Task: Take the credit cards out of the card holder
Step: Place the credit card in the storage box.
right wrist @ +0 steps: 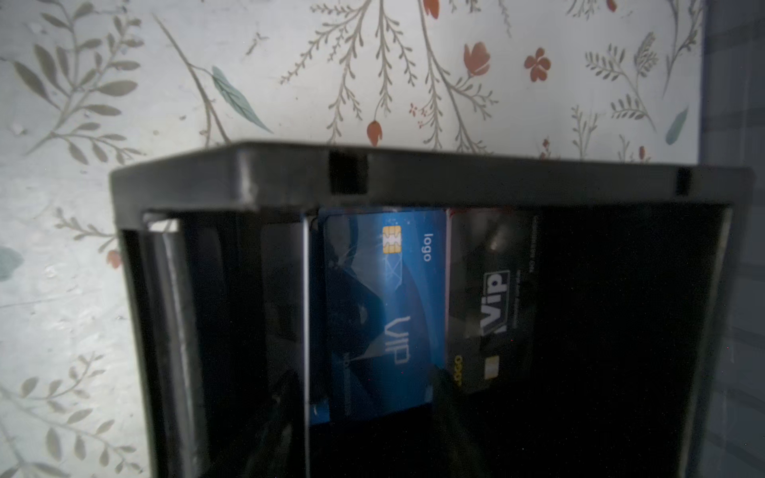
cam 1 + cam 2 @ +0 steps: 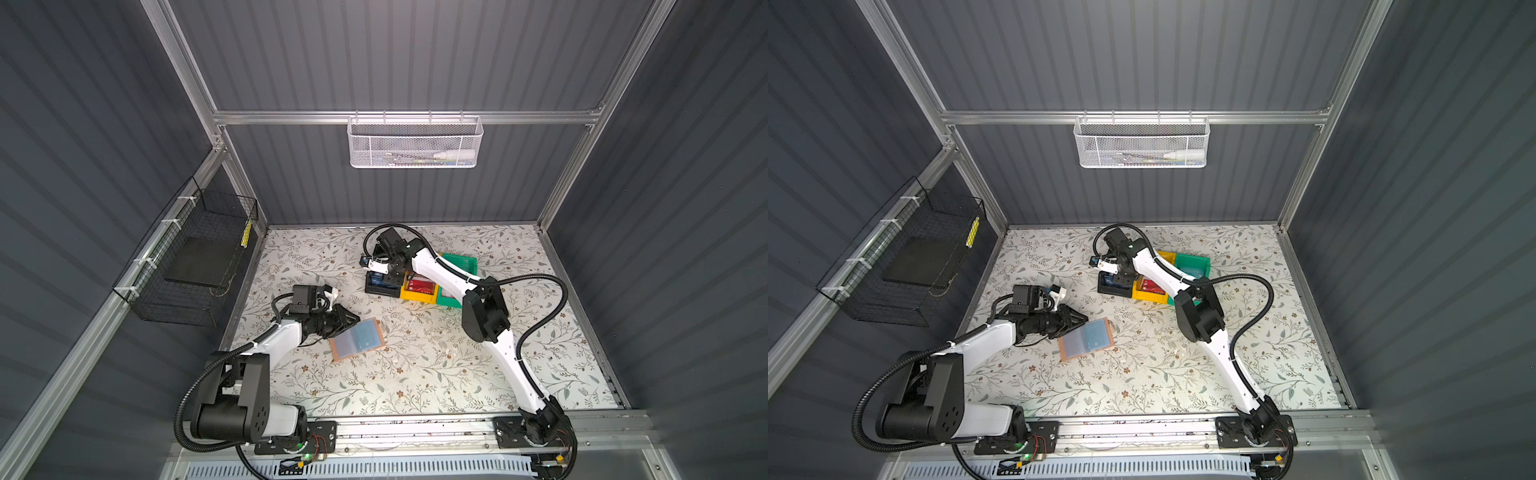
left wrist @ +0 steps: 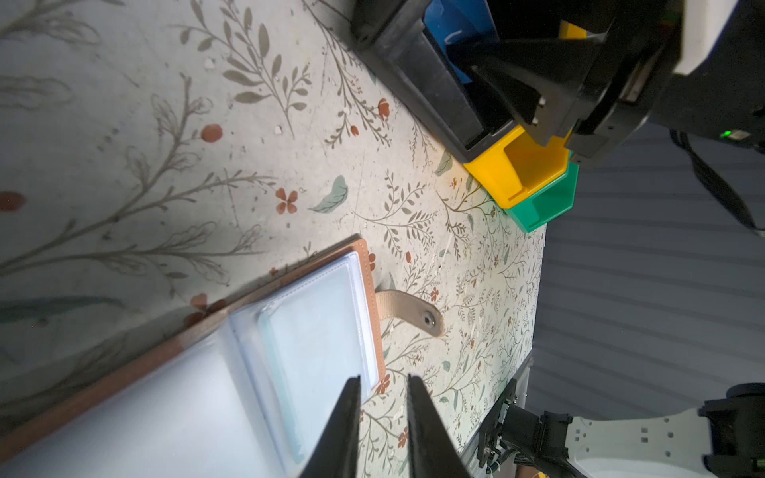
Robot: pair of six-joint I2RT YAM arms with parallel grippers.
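Observation:
The tan card holder (image 2: 340,351) (image 2: 1068,352) lies open on the floral table, its clear sleeves up. A pale teal card (image 2: 366,332) (image 3: 318,331) shows through one sleeve. My left gripper (image 2: 356,318) (image 2: 1085,319) (image 3: 383,378) hovers at the holder's edge, jaws a little apart with only table between them. My right gripper (image 2: 383,277) (image 2: 1118,279) (image 1: 364,378) reaches down into the black bin (image 2: 376,289) (image 1: 455,174), its jaws spread wide on either side of a blue VIP card (image 1: 385,310). That card lies in the bin beside a black VIP card (image 1: 488,298).
A yellow bin (image 2: 415,296) (image 3: 496,174) holding a red card (image 2: 419,284) and a green bin (image 2: 459,264) (image 3: 546,202) stand in a row with the black one. The holder's snap strap (image 3: 410,308) sticks out sideways. A black wire basket (image 2: 195,266) hangs on the left wall.

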